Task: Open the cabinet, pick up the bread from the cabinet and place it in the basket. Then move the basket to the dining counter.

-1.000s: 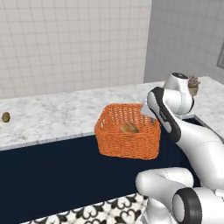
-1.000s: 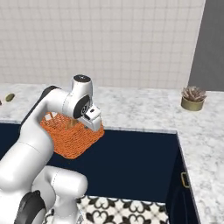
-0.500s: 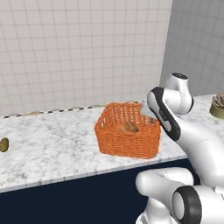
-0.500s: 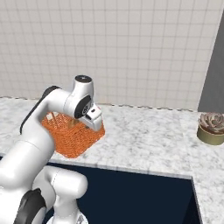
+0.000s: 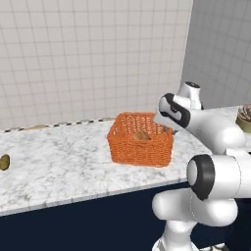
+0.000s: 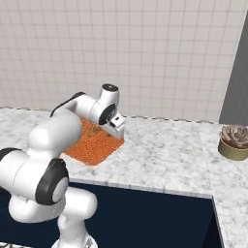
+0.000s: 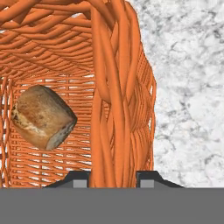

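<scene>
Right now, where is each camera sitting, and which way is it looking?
Left base view: behind the arm on its left, looking forward and down at the basket on the dining counter; the white arm rises at lower right.
Right base view: behind on the right, same scene; the arm rises at lower left.
Hand view: on the hand, looking along the tool, shut on the basket wall, with the bread inside.
All three share the basket.

Surface: white-grey marbled top over a plain dark navy front, set against a tiled wall. On it: orange woven basket, right of centre; small yellow-green lump, far left edge; potted succulent, far right, well apart from the basket.
</scene>
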Robot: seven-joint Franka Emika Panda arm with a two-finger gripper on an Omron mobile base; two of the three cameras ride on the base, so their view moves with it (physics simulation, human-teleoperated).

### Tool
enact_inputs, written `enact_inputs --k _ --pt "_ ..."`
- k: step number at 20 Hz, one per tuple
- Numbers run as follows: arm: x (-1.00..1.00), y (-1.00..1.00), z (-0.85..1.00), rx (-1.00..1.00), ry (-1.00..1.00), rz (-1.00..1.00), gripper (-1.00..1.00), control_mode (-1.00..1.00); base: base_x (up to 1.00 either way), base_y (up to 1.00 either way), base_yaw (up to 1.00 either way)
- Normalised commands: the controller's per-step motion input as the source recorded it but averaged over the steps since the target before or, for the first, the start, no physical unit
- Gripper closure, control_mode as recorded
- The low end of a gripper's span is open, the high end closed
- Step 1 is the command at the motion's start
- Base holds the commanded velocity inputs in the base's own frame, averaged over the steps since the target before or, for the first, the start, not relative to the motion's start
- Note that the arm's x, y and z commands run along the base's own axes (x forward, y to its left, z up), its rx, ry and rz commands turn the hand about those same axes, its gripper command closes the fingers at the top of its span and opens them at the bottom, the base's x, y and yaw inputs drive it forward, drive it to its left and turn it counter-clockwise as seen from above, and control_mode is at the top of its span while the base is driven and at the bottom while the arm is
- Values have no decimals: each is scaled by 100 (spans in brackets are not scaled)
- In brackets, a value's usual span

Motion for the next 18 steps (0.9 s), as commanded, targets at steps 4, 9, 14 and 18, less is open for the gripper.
enact_inputs --k 4,9,14,18 --pt "100 0 -24 5 14 0 100 -100 0 0 0" --pt "100 0 -31 5 3 0 100 -100 0 0 0" --pt "87 1 -49 0 -3 0 100 -100 0 0 0" --pt "41 8 -41 0 -4 1 100 -100 0 0 0"
